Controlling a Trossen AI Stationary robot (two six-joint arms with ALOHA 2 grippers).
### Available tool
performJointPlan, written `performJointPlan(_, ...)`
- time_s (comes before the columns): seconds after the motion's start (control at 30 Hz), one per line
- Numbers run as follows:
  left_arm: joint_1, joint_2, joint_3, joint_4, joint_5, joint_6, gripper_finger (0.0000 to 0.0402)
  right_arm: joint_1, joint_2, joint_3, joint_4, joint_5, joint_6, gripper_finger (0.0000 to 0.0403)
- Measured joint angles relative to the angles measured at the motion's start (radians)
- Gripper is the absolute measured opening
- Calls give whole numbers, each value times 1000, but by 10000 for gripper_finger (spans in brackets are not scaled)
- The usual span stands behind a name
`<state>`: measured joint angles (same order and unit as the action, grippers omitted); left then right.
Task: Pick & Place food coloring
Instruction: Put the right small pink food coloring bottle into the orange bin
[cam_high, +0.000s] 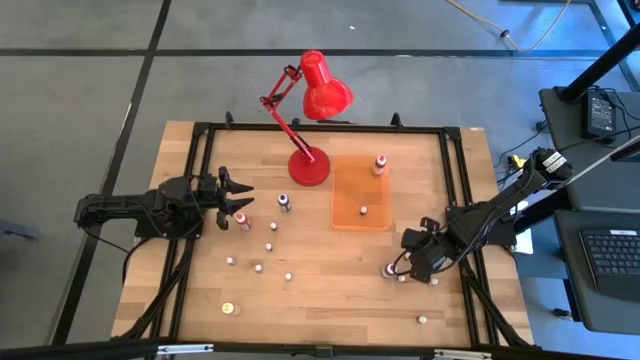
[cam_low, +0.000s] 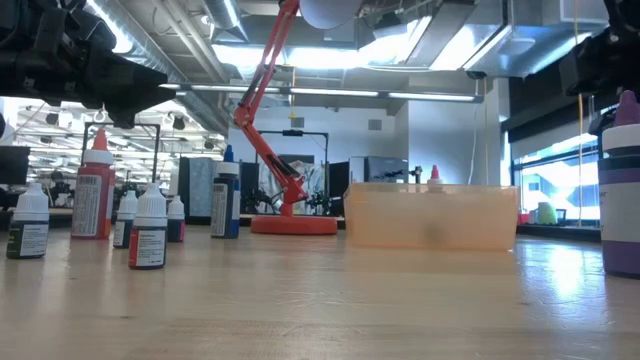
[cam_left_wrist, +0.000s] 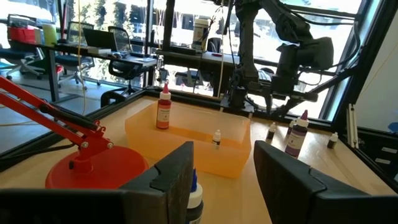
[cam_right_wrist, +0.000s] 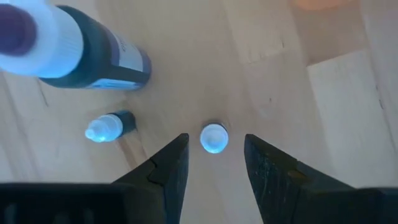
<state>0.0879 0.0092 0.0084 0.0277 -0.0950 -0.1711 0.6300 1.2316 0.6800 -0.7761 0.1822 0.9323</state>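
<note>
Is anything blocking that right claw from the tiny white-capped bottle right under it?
Nothing visible does. The right gripper hangs over the small white-capped bottle with its fingers open, and the bottle shows in the gap between them. Two other bottles, a larger dark bottle and a small one, stand off to one side, apart from it.

Red lamp (cam_high: 310, 165) base sat at the back of the surface (cam_high: 330, 300), just beside the orange tray (cam_high: 362, 192); its arm leaned out past the back edge, blocking high passes there. Small bottles (cam_high: 262, 245) were scattered mid-surface between the arms, gaps between them narrow. Right gripper (cam_high: 418, 262) hung over a tiny white-capped bottle (cam_right_wrist: 214, 137), fingers (cam_right_wrist: 169, 163) apart either side; two more bottles stood just beside. Front strip near the coin-like disc (cam_high: 228, 308) was mostly free.
</note>
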Motion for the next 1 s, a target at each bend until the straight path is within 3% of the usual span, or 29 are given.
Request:
performJointPlan(0.4,0,0,0,0,0,0,164,12,35,0,13,73,-31,157)
performJointPlan(0.77,0,0,0,0,-1,0,163,36,129,0,26,33,-47,156)
performJointPlan(1.0,0,0,0,0,-1,1,163,36,137,0,26,33,-53,110)
